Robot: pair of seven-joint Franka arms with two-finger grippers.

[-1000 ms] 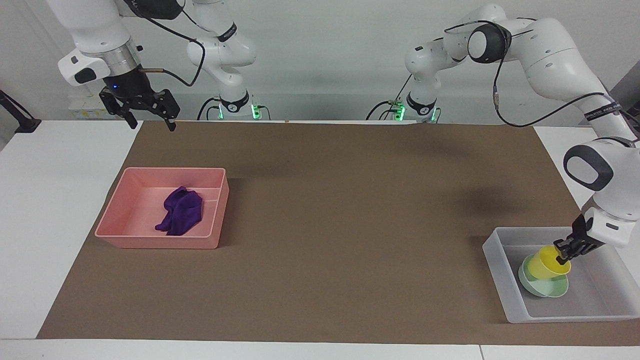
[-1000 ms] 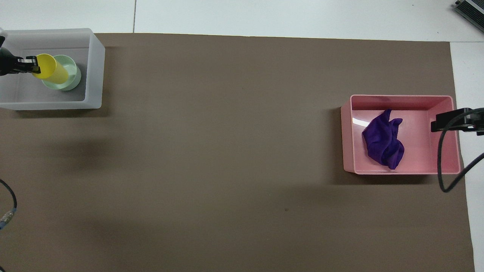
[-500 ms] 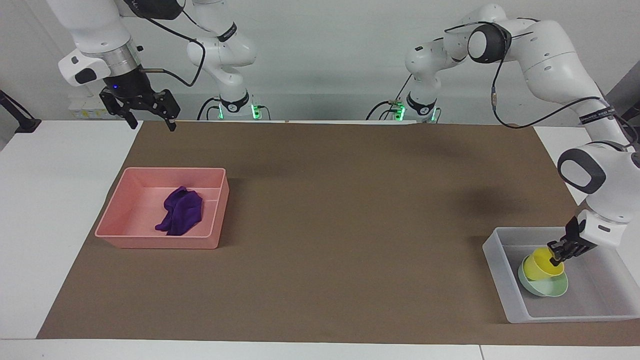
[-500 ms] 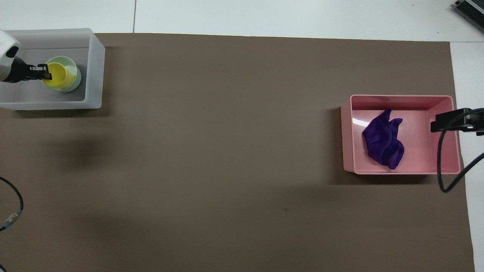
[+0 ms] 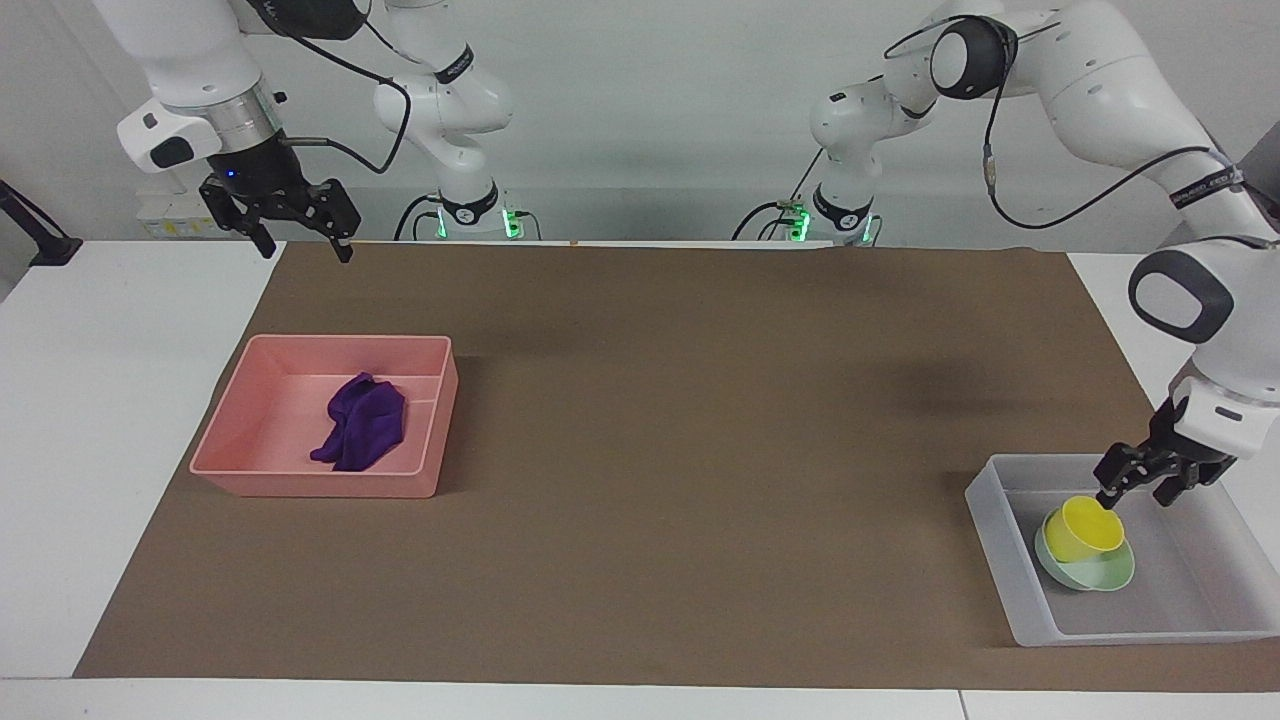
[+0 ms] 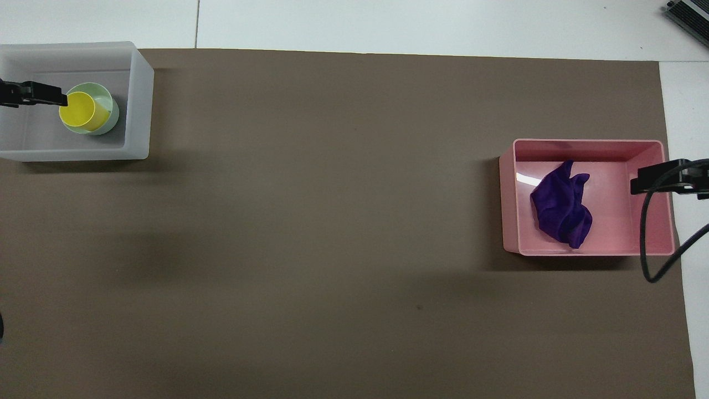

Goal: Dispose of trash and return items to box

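— What has changed since a second ago?

— I am the left gripper [image 5: 1133, 490]. A second ago my fingers pinched the rim of the yellow cup [image 5: 1080, 530] while it leaned over the mint-green bowl [image 5: 1098, 574]. Now I have let go and lifted a little. My jaws are spread and hold nothing. The cup sits in the bowl, tilted, its mouth turned up toward me, and both are inside the clear-grey box [image 5: 1000, 545] at the left arm's end of the table.

— How are you placed now?

— I hang just over the cup's rim, above the box, fingers pointing down. My arm comes down steeply from the elbow above the table edge, wrist bent over the box.

— And the other side?

— The right gripper [image 5: 300, 235] waits as before, raised above the mat's side edge, by the pink tray's outer end, fingers wide apart and empty. The purple rag [image 5: 362, 422] has not moved; it lies crumpled on the floor of the pink tray [image 5: 310, 483], toward the right arm's end, well apart from the box.
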